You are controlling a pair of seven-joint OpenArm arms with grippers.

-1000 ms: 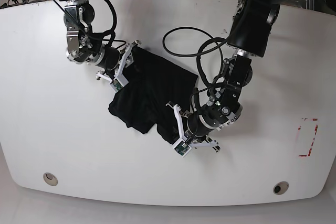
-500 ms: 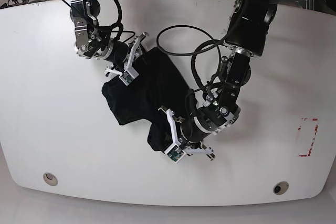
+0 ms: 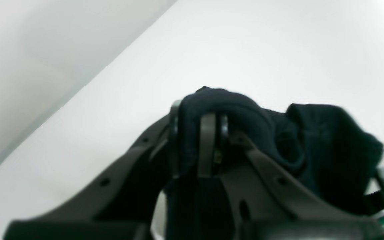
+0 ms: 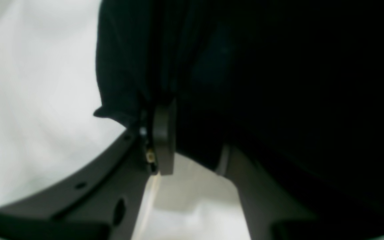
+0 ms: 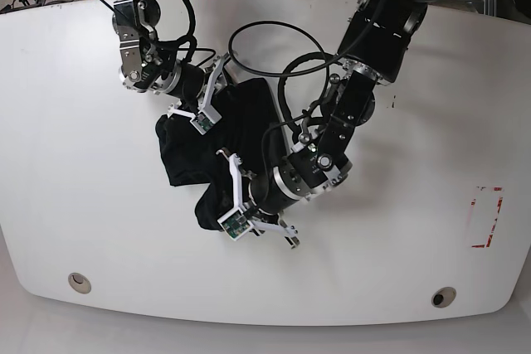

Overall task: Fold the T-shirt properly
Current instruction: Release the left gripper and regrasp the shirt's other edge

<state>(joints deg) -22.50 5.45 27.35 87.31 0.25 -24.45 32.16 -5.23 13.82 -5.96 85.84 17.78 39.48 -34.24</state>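
grippers both clamp the t-shirt (image 5: 217, 134) (left (image 3: 198, 133) nearly closed, right (image 4: 192, 133) wider).

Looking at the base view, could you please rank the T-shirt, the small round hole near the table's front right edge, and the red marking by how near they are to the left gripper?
From the left gripper:
1. T-shirt: clamped in the gripper itself, centre of the table.
2. Round hole: front edge, on the picture's right.
3. Red marking: far right edge, slightly farther than the hole.

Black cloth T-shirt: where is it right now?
Base view: the black cloth T-shirt lies bunched left of centre on the white table, pinched between right claw and left claw.
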